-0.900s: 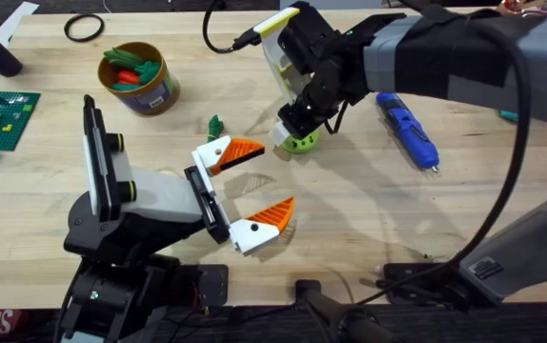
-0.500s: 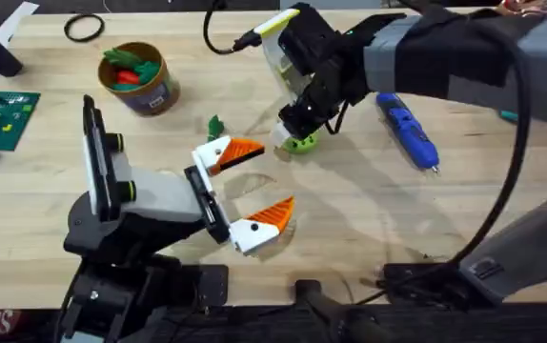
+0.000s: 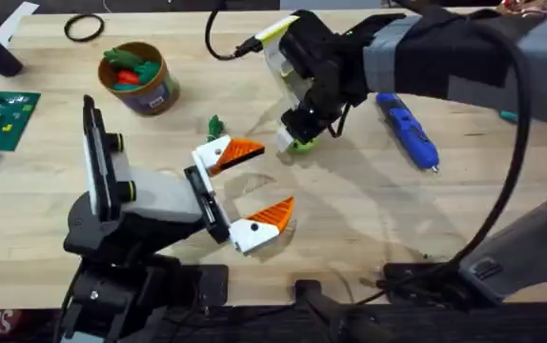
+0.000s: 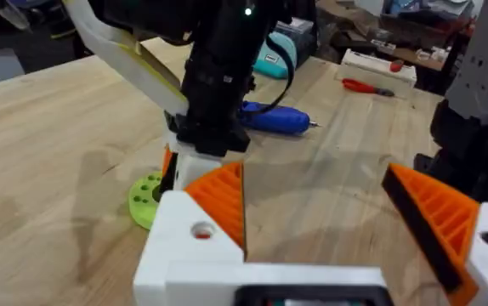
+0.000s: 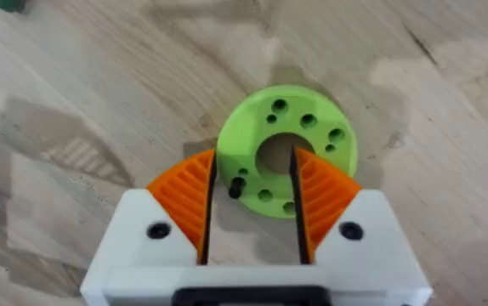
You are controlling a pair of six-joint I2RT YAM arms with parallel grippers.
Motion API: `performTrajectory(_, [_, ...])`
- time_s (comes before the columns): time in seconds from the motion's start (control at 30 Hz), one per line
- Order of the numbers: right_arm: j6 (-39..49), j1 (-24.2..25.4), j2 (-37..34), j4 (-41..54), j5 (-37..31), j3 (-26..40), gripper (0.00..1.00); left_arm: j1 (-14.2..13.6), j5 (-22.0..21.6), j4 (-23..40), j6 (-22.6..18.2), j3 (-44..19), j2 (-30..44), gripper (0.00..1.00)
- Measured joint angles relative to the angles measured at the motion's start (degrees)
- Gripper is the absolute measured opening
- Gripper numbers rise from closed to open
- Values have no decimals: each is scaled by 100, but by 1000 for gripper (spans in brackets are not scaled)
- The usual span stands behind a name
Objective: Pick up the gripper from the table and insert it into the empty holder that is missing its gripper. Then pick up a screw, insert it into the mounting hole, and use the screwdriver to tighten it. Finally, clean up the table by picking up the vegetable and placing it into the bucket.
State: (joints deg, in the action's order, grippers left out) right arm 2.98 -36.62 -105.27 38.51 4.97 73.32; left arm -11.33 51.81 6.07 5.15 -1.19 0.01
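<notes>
Right gripper is clamped on a lime-green ring lying on the table, near side pinched between the orange pads. Screwdriver lies just beyond it. Left gripper is spread wide, empty, beside the ring.

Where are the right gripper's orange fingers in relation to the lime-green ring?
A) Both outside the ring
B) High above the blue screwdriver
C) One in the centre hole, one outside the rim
C: in the right wrist view, the right gripper has one finger in the centre hole of the lime-green ring, the other beside its outer rim.
</notes>
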Motion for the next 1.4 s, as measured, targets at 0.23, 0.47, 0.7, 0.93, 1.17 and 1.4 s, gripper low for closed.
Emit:
performTrajectory(0.23, [-5,-3,1,110,11,0,512,0,0,0,0,0,0,986])
performTrajectory(0.47, [-185,-131,273,246,16,0,512,0,0,0,0,0,0,986])
performTrajectory(0.7, [-478,-397,974,524,-227,0,512,0,0,0,0,0,0,986])
performTrajectory(0.93, [-623,-481,854,632,-368,0,512,0,0,0,0,0,0,986])
performTrajectory(1.17, [-645,-485,391,453,-409,0,512,0,0,0,0,0,0,986])
performTrajectory(1.4, [-643,-485,187,447,-410,0,512,2,0,0,0,0,0,986])
